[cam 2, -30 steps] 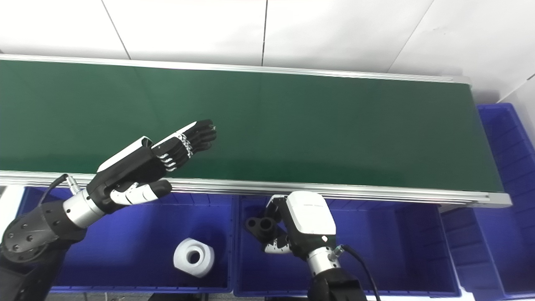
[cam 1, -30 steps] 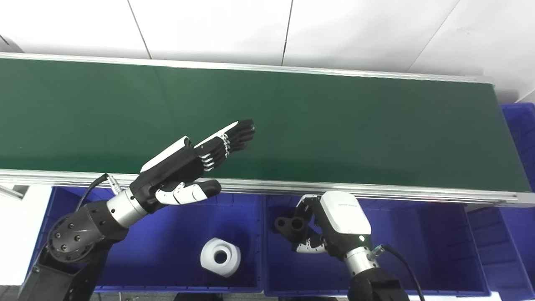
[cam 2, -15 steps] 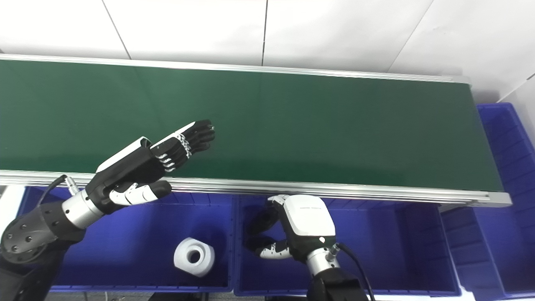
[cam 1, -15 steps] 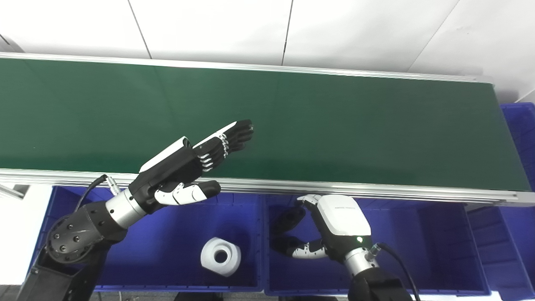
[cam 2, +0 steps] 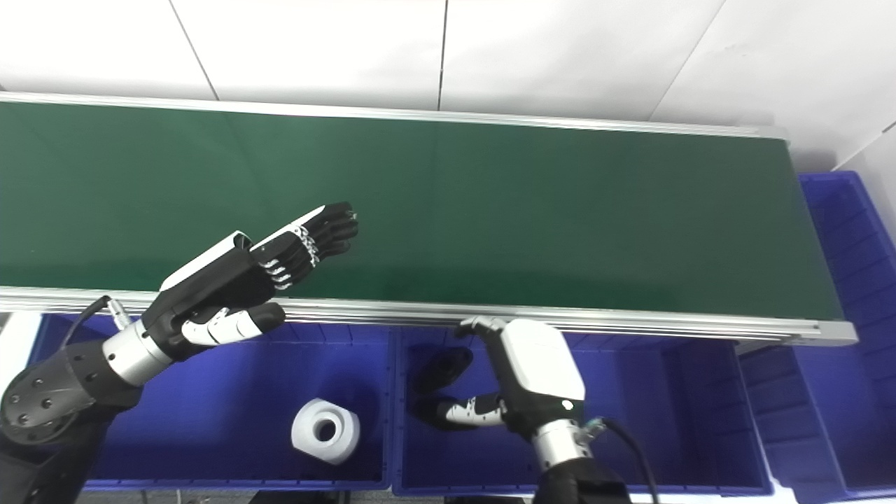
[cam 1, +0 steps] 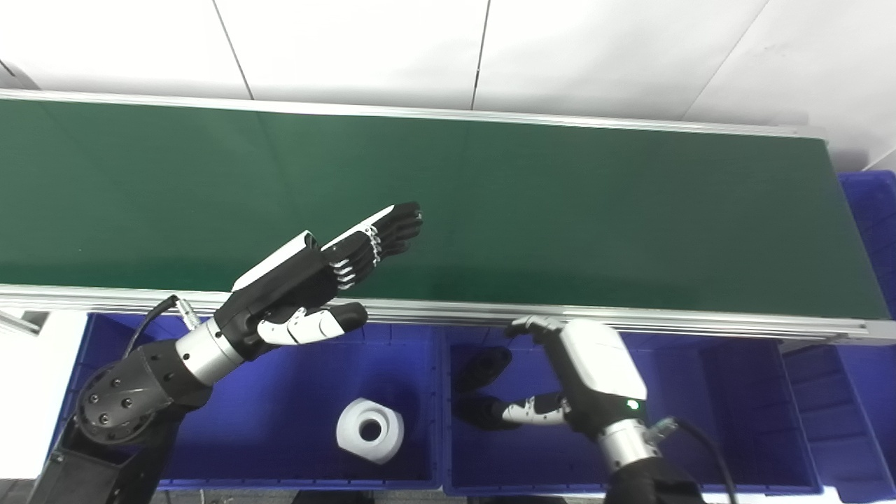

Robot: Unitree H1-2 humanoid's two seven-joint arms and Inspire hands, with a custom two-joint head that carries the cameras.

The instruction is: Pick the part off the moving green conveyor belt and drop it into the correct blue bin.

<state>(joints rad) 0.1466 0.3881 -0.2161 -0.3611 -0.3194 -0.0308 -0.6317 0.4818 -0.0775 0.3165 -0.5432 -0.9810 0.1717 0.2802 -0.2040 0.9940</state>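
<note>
Two bins in front: white part in left bin, black part in right bin. Right robot hand released at 3 o'clock of black part; left robot hand spread flat, grasping nothing, over belt.

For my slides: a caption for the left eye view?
Right hand open over middle bin, black part released; left hand open above belt.

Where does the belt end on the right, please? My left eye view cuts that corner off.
Observer: In the right eye view the belt stops at a metal frame corner that shows whole, with a blue bin just beyond it.
Operator: Thank you. Is anything lying in that bin?
Observer: No part shows in the stretch I can see, only ribbed blue walls. Its far side runs out of the picture, so I cannot vouch for the rest.
</note>
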